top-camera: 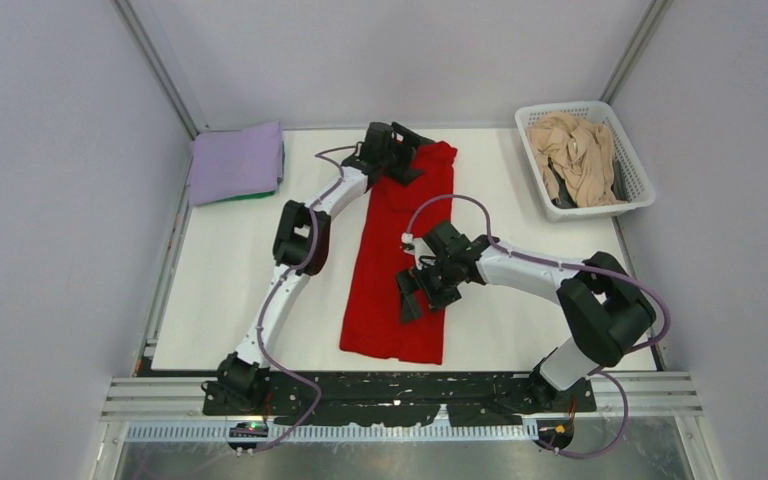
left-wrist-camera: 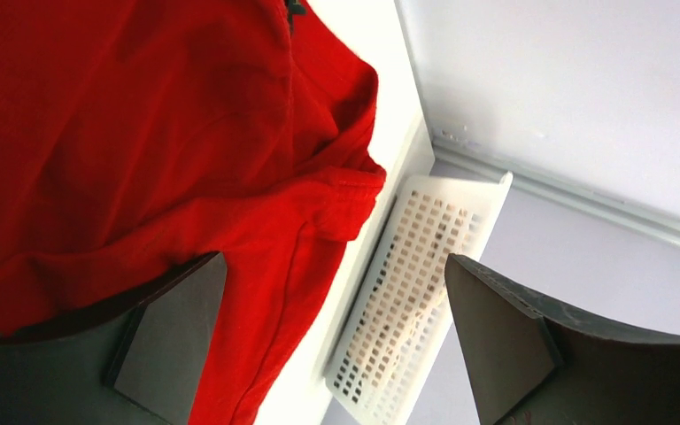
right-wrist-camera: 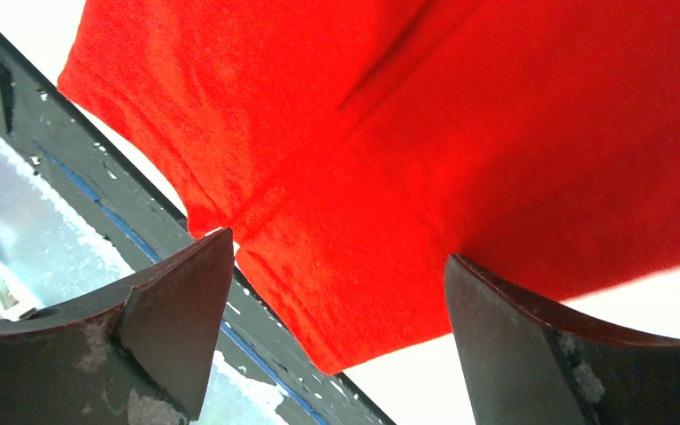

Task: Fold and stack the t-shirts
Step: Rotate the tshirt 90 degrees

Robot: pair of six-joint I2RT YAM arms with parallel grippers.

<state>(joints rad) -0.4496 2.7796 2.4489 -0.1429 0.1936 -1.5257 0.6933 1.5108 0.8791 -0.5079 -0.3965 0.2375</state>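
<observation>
**Red shirt lies in a long strip; the crosswise fold comes next**

Nearest to us, the right gripper point(right-wrist-camera: 336, 257) hovers over the near part of the red shirt point(top-camera: 385, 275), fingers spread wide and grasping nothing. Its wrist view shows the near hem and a corner of the cloth just below the fingers, close to the table's point(top-camera: 230, 290) front edge. We judge that the step in hand is to fold the strip across its length. To do it well, we come down at that near hem and catch all the layers together, not only the top one. We then lift just enough to clear the cloth and carry the hem straight along the strip, so that the edges line up. We keep the pull even, because soft cloth of this kind will likely drag and skew if one corner leads.

The shirt itself is bright red and plain. It lies flat in the middle of the table as a narrow band running from the near edge to the far one. A lengthwise crease shows, and the far end is a little rumpled.

At that far end the left gripper point(left-wrist-camera: 335, 261) hangs over the cloth, its fingers also released and empty. It could press or hold this end while the other end travels.

Farther back, in the far left corner, a folded lavender shirt point(top-camera: 235, 160) rests on a green shirt point(top-camera: 256, 196), of which only an edge shows. At the far right a crumpled beige shirt point(top-camera: 580, 160) sits in a white basket point(top-camera: 564, 108).
</observation>
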